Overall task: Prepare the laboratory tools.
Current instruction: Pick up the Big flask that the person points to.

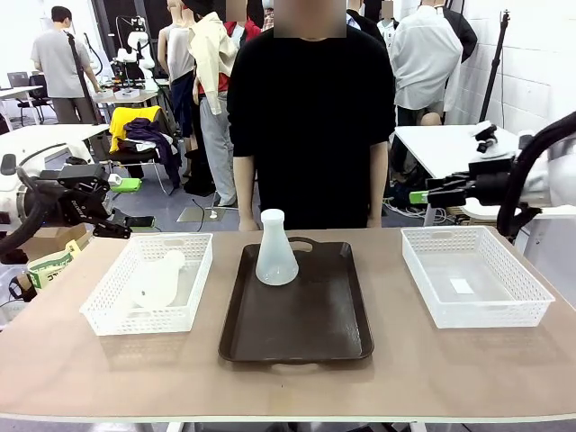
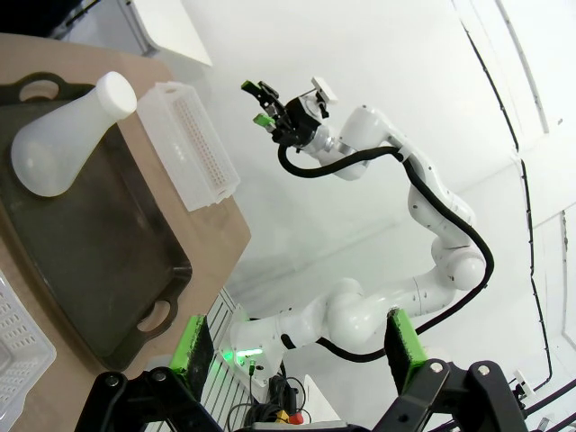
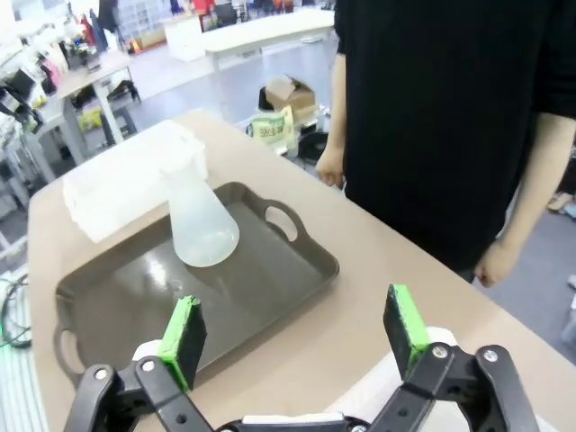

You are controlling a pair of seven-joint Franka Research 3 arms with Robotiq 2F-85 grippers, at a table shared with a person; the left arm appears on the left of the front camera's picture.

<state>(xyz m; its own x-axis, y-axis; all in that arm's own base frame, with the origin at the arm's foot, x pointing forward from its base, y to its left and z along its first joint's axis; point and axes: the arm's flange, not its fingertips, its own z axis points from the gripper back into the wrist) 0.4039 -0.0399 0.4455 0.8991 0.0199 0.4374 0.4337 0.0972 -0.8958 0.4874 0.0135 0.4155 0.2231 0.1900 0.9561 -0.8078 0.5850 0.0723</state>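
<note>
Front view: we see the left gripper (image 1: 133, 203), jaws apart, raised beyond the left basket (image 1: 101, 312), in which one flask (image 1: 157, 281) lies. A second flask (image 1: 275, 251) stands on the tray (image 1: 297, 335), clear of both grippers. The right gripper (image 1: 423, 193), jaws apart, hangs beyond the right basket (image 1: 533, 306).

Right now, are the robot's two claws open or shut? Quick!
Left gripper: open, holding nothing.
Right gripper: open, holding nothing.
</note>
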